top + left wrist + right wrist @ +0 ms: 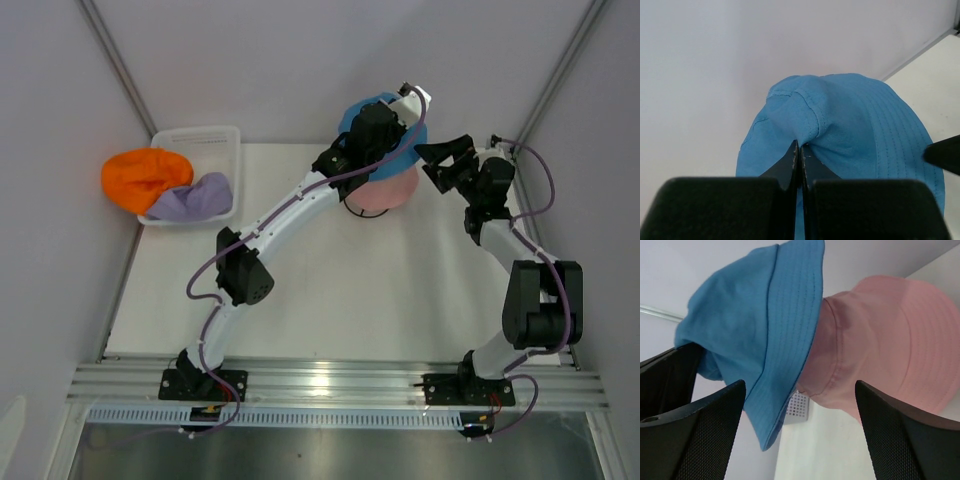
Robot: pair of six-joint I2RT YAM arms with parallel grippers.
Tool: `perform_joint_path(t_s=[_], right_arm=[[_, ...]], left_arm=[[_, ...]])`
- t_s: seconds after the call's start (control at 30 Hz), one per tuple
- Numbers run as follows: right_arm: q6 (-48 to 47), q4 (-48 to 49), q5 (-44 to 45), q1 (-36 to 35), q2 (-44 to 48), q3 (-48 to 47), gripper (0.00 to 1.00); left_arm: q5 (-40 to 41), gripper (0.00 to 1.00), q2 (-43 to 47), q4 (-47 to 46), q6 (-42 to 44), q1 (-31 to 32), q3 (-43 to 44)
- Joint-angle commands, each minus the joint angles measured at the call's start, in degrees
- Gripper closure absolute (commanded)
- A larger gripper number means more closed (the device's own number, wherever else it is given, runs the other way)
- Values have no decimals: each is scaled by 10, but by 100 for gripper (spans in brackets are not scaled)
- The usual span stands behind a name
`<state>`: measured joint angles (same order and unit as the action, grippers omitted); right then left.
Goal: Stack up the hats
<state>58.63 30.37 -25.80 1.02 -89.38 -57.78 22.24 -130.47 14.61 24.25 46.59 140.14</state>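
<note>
My left gripper (385, 122) is shut on the crown of the blue hat (352, 115), which it holds over the pink hat (388, 190) at the back centre. In the left wrist view the gripper (801, 146) pinches a fold of the blue hat (850, 125). The pink hat sits on a black wire stand (352, 210). My right gripper (440, 160) is open and empty just right of both hats; its view shows the blue hat (755, 320) draped over the pink hat (880, 340). The orange hat (142, 177) and lavender hat (195, 197) lie in the basket at left.
A white mesh basket (212, 135) stands at the back left against the wall; it also shows in the right wrist view (800, 407). White walls close the table on three sides. A metal rail (330, 385) runs along the near edge.
</note>
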Motion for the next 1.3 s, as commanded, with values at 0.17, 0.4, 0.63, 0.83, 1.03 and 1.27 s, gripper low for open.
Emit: perform_joint_path(t_s=[0.17, 0.4, 0.63, 0.83, 1.03, 1.27], right_arm=[[76, 123, 4, -37, -70, -42, 27], [79, 127, 1, -38, -84, -66, 83], [31, 62, 3, -37, -59, -73, 100], [45, 74, -7, -16, -55, -47, 100], [69, 115, -29, 6, -82, -29, 100], [63, 132, -57, 18, -115, -15, 100]], left_arm=[[-32, 99, 9, -10, -39, 7, -4], [-33, 99, 14, -2, -46, 8, -15], [-37, 80, 20, 15, -74, 7, -24], [-19, 13, 61, 34, -179, -3, -43], [-38, 2, 154, 140, -416, -76, -89], [-201, 8, 313, 2, -614, -184, -378]])
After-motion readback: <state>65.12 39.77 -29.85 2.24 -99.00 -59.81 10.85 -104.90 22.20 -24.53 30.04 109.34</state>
